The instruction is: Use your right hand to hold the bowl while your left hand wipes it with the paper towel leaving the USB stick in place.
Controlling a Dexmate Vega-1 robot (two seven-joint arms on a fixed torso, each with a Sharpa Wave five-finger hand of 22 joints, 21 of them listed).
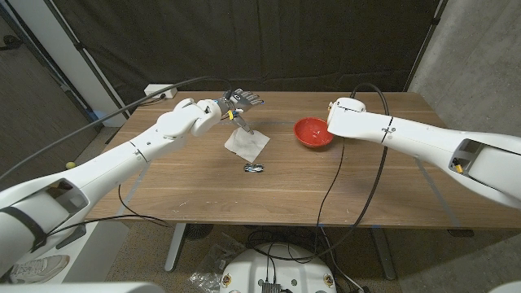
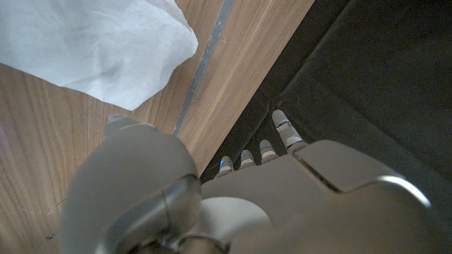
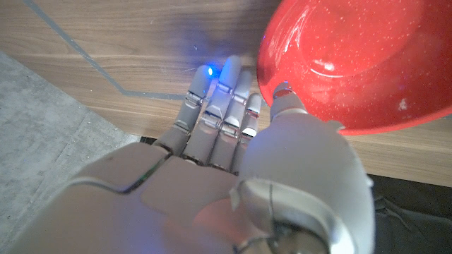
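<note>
**Left hand open near the towel; right hand at the bowl's rim**

The shallow red speckled bowl [image 1: 313, 132] sits on the wooden table [image 1: 195, 191], right of centre and toward the far edge. The robot's right hand [image 3: 233, 113] is at the bowl's side: in the right wrist view the thumb lies at the rim and the remaining fingers [image 3: 212, 106] are extended together beside and beneath the bowl, and the hand is opening to let go, though whether the rim is still clamped cannot be told. The robot's left hand [image 1: 234, 104] is raised above the table near its far edge, its upper fingers spread; the white crumpled paper towel [image 1: 247, 143] lies on the table below the hand. The small dark USB stick [image 1: 254, 168] lies on the table just in front of the towel, well apart from the bowl.

Judged step: letting go of the bowl. To do it well, the left hand should stay clear of the towel, so that its edge does not drag over the USB stick. The right hand should open clear of the rim before it moves away, since a shallow bowl held at one edge is likely to tip or slide.
</note>
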